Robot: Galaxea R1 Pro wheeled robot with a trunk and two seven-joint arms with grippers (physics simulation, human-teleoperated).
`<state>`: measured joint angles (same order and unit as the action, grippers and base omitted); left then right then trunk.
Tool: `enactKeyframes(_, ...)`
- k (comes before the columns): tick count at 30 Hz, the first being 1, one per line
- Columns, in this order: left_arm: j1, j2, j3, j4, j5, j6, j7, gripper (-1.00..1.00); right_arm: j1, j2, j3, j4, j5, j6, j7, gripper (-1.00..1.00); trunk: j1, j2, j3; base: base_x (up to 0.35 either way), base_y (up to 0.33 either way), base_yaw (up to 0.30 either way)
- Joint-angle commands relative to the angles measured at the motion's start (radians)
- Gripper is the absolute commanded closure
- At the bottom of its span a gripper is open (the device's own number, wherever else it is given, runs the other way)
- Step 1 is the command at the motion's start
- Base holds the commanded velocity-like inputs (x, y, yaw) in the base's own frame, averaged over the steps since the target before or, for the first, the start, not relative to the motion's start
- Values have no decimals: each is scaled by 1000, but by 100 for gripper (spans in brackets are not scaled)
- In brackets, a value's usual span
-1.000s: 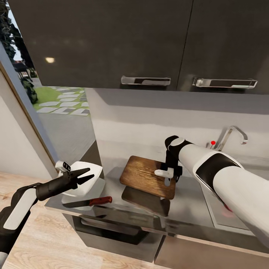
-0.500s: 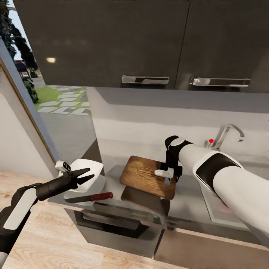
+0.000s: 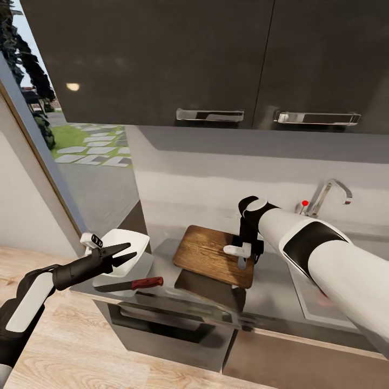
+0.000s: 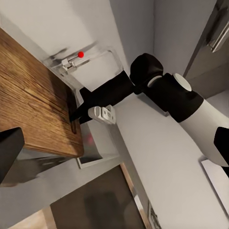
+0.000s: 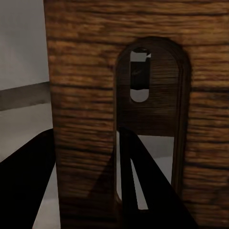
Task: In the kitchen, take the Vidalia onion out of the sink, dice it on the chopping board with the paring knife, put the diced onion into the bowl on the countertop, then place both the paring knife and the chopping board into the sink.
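My right gripper (image 3: 241,263) is shut on the brown chopping board (image 3: 208,253) at its handle slot, holding it slightly above the grey countertop (image 3: 270,300). The right wrist view shows one finger (image 5: 143,181) through the slot of the board (image 5: 86,62). My left gripper (image 3: 126,254) hangs open over the white bowl (image 3: 127,240). The paring knife (image 3: 129,284) lies on the countertop in front of the bowl. A pinkish patch of the Vidalia onion (image 3: 325,299) shows in the sink (image 3: 310,314), mostly hidden by my right arm.
The chrome faucet (image 3: 330,193) with its red knob (image 3: 304,203) stands behind the sink. Dark upper cabinets (image 3: 162,59) with bar handles hang overhead. A glass door at the left opens on a garden. Wooden floor lies below the counter's front edge.
The whole picture has shifted a little, so the camera moved. Both grippers keep their pose, and the right one keeps its hold on the board.
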<state>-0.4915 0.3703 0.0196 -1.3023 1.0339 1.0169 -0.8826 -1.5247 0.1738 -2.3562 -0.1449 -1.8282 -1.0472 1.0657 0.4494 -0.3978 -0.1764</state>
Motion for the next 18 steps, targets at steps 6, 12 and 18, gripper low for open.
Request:
enactKeyframes(6,-1,-1,0,0,-2,3,-3,-100,7,1,0,11,-8,0,8,100,1,-2,-2,0,0,0)
enactKeyframes(12,-1,-1,0,0,-2,3,-3,-100,16,1,0,37,-8,0,7,100,1,-2,-2,0,0,0)
enactKeyframes(18,-1,-1,0,0,-2,3,-3,-100,17,1,0,49,-8,0,7,100,1,-2,-2,0,0,0)
